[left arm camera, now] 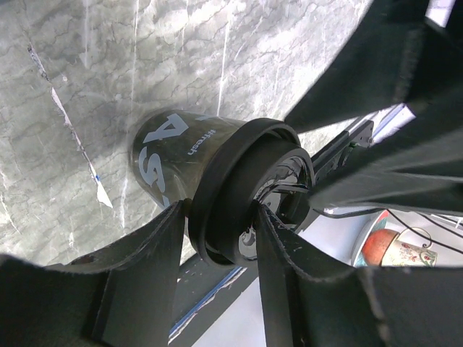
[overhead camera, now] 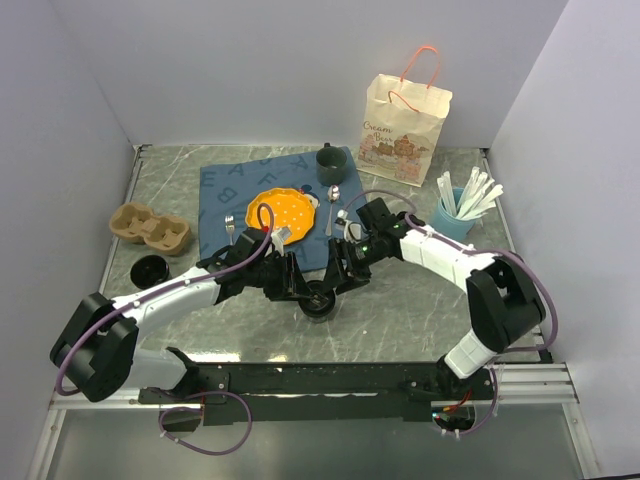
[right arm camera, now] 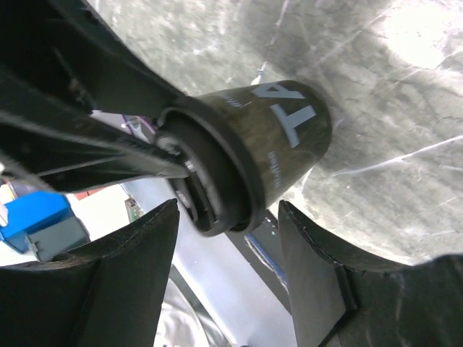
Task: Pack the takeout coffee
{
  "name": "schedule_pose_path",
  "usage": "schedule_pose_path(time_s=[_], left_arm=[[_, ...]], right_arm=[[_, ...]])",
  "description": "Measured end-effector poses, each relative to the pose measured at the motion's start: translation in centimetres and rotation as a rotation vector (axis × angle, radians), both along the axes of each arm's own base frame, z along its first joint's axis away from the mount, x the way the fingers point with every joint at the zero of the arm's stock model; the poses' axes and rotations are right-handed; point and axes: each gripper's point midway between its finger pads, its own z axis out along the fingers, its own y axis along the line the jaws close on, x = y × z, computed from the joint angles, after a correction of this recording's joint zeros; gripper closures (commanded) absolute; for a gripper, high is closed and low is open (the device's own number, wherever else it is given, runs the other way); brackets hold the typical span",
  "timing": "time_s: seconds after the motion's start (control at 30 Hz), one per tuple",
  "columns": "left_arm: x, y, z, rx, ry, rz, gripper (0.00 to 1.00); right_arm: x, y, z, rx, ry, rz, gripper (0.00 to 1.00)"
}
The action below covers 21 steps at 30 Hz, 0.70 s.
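Note:
The takeout coffee is a dark cup (overhead camera: 320, 298) with white lettering and a black lid, standing on the marble table between the two arms. In the left wrist view the cup (left arm camera: 173, 155) carries its lid (left arm camera: 239, 188), and my left gripper (left arm camera: 221, 224) is shut on the lid rim, both fingers touching it. My left gripper (overhead camera: 306, 288) reaches the cup from the left. My right gripper (overhead camera: 337, 282) comes from the right. In the right wrist view the cup (right arm camera: 282, 137) sits between the fingers of my right gripper (right arm camera: 228, 238), which is open with gaps on both sides.
A paper bag (overhead camera: 405, 115) with red handles stands at the back right. A cardboard cup carrier (overhead camera: 150, 228) and a loose black lid (overhead camera: 150, 269) lie at left. A blue mat (overhead camera: 235, 190) holds an orange plate (overhead camera: 278, 213), a green mug (overhead camera: 329, 160) and cutlery. A blue cup of white utensils (overhead camera: 455, 215) stands at right.

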Motion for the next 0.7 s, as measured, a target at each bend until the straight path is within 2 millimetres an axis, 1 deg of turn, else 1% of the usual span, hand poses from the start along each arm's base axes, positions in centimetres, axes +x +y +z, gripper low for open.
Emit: schedule_pose_path(time_s=[0.2, 0.47, 0.57, 0.7], left_arm=[[0.1, -0.1, 0.0, 0.001, 0.004, -0.002, 0.54], [0.1, -0.2, 0.0, -0.001, 0.008, -0.006, 0.54], [0.1, -0.2, 0.0, -0.001, 0.008, -0.006, 0.55], [0.2, -0.2, 0.3, 0.0, 0.008, -0.005, 0.53]], right_arm=[[0.1, 0.3, -1.3, 0.0, 0.024, 0.028, 0.34], [-0.2, 0.9, -2.0, 0.026, 0.05, 0.074, 0.35], [-0.3, 0.9, -2.1, 0.032, 0.046, 0.085, 0.37], [-0.3, 0.9, -2.1, 0.038, 0.04, 0.093, 0.43]])
